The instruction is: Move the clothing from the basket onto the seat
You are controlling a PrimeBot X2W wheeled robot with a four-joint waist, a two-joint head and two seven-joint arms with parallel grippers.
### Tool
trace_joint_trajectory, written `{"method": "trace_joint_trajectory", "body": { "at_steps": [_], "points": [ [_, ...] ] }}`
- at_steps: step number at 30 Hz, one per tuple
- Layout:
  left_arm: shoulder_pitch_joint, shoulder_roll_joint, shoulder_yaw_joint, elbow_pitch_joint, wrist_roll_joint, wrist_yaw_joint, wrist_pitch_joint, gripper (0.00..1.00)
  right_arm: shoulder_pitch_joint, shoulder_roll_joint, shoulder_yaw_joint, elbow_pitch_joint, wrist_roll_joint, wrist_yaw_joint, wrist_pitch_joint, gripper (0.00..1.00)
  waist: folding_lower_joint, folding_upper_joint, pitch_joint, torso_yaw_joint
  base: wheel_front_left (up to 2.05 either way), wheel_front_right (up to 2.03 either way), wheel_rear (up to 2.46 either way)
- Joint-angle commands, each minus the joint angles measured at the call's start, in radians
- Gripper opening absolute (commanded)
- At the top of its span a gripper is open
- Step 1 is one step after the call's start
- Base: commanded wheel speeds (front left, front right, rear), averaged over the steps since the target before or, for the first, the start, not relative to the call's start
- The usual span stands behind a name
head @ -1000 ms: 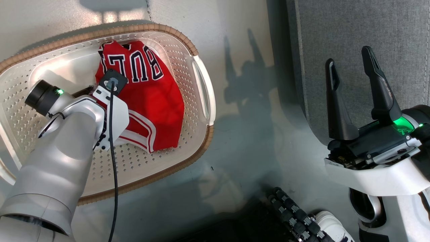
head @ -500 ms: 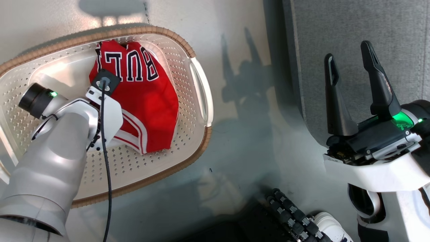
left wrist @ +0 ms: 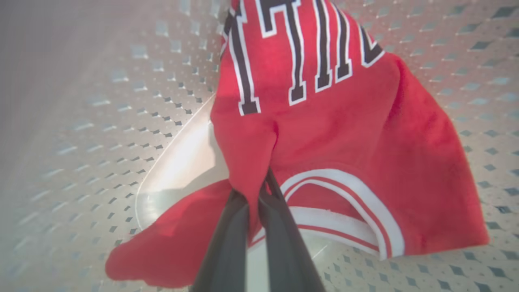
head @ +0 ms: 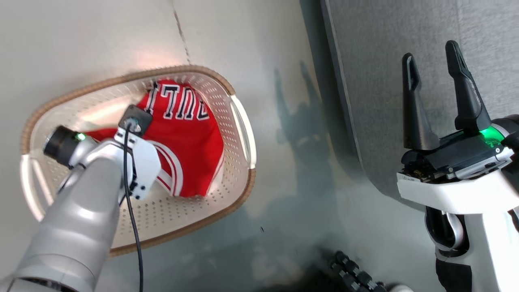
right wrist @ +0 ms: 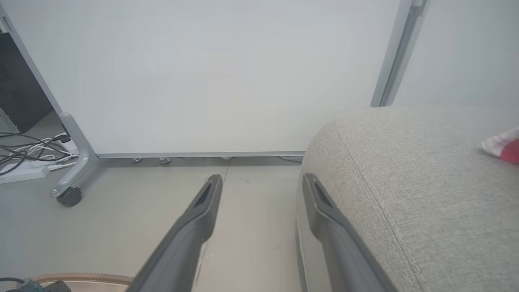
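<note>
The clothing (head: pixel 186 138), a red jersey with dark white-edged letters, lies bunched in the cream perforated basket (head: pixel 239 117) at the left of the head view. My left arm reaches down into the basket and its wrist covers the fingers there. In the left wrist view my left gripper (left wrist: pixel 259 190) is shut on a fold of the jersey (left wrist: pixel 332 134), which hangs from it above the basket floor (left wrist: pixel 101 121). My right gripper (head: pixel 432 61) stands open and empty over the edge of the grey seat (head: pixel 377 48). Its fingers (right wrist: pixel 202 211) straddle the seat's corner (right wrist: pixel 405 182).
A strip of grey floor (head: pixel 292 162) separates basket and seat. My base's black roller wheel (head: pixel 357 278) sits at the bottom. Ahead stand a white panel (right wrist: pixel 202 81) on castors and cables (right wrist: pixel 28 158). A red and white cloth (right wrist: pixel 505 148) lies on the seat's far right.
My left gripper has shut on the jersey and drawn a fold of it up, bunching the cloth. The head camera has shifted, so the basket sits lower. The right gripper stays open.
</note>
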Motion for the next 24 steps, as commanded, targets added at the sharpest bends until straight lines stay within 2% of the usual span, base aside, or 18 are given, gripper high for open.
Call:
{"method": "trace_joint_trajectory", "body": {
  "at_steps": [1, 10, 16, 18, 23, 24],
  "points": [
    [0.011, -0.002, 0.005, -0.001, -0.012, -0.002, -0.016, 0.00, 0.002, -0.003, -0.005, 0.008, -0.007, 0.000, -0.005, 1.00, 0.0000, 0.0000, -0.060, 0.029, 0.00, 0.00, 0.00],
    [0.105, -0.054, 0.010, 0.000, -0.060, -0.025, -0.189, 0.00, 0.044, -0.004, -0.032, 0.052, -0.048, 0.000, -0.005, 1.00, 0.0000, 0.0000, -0.252, 0.099, 0.00, 0.00, 0.00],
    [0.180, -0.079, 0.031, -0.035, -0.109, -0.036, -0.257, 0.00, 0.083, -0.004, -0.053, 0.084, -0.073, 0.000, -0.005, 1.00, 0.0000, 0.0000, -0.388, 0.151, 0.00, 0.00, 0.00],
    [0.200, -0.085, 0.043, -0.093, -0.127, -0.039, -0.263, 0.00, 0.098, -0.004, -0.057, 0.091, -0.083, 0.000, -0.005, 1.00, 0.0000, 0.0000, -0.425, 0.170, 0.00, 0.00, 0.00],
    [0.292, -0.085, 0.068, -0.339, -0.127, -0.039, -0.263, 0.00, 0.127, -0.004, -0.067, 0.114, -0.099, 0.000, -0.005, 1.00, 0.0000, 0.0000, -0.505, 0.219, 0.00, 0.00, 0.00],
    [0.292, -0.085, 0.068, -0.339, -0.127, -0.039, -0.263, 0.00, 0.127, -0.004, -0.067, 0.114, -0.099, 0.000, -0.005, 1.00, 0.0000, 0.0000, -0.505, 0.219, 0.00, 0.00, 0.00]
  ]
}}
